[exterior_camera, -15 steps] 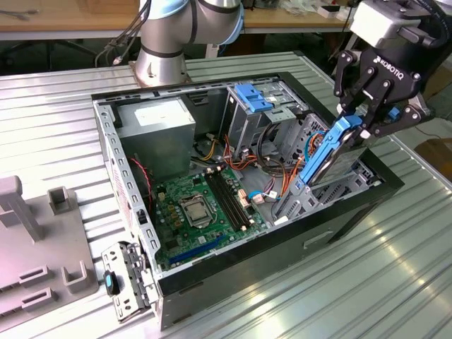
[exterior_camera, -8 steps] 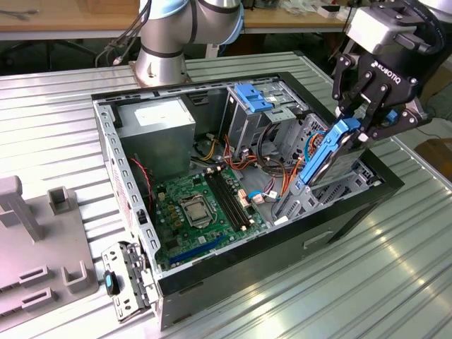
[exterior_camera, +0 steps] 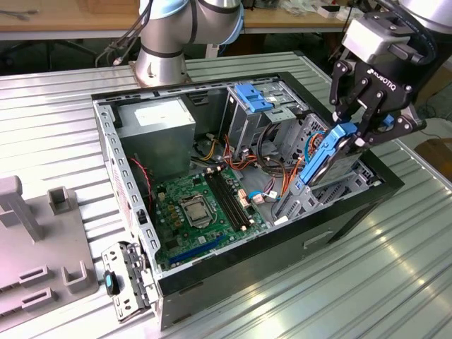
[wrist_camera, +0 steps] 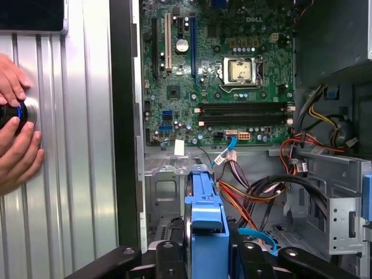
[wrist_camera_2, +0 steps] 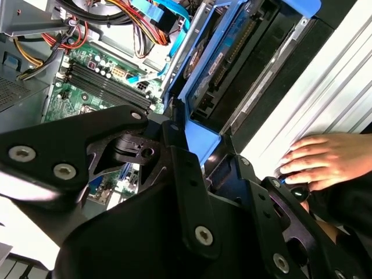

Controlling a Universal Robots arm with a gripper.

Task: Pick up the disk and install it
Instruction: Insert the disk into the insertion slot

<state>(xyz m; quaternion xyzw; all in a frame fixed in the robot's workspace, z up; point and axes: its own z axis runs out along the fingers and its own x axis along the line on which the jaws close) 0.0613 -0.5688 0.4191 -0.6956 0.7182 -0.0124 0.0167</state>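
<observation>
Black gripper [wrist_camera: 207,260] linkage right up close, jaws clamped on the upper end of the blue-framed disk [wrist_camera: 206,224]. In the exterior view it hangs below the jaws, steeply tilted, with its long axis pointing down into the open computer case [exterior_camera: 233,263] and its low end near the grey drive cage [exterior_camera: 256,120]. Outside the case, a person's hands [wrist_camera: 17,154] rest on the ribbed table [wrist_camera: 81,174].

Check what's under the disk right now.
The disk, tilted in the gripper, hangs over the grey drive bay and orange cables. The bay floor directly beneath is covered.
</observation>
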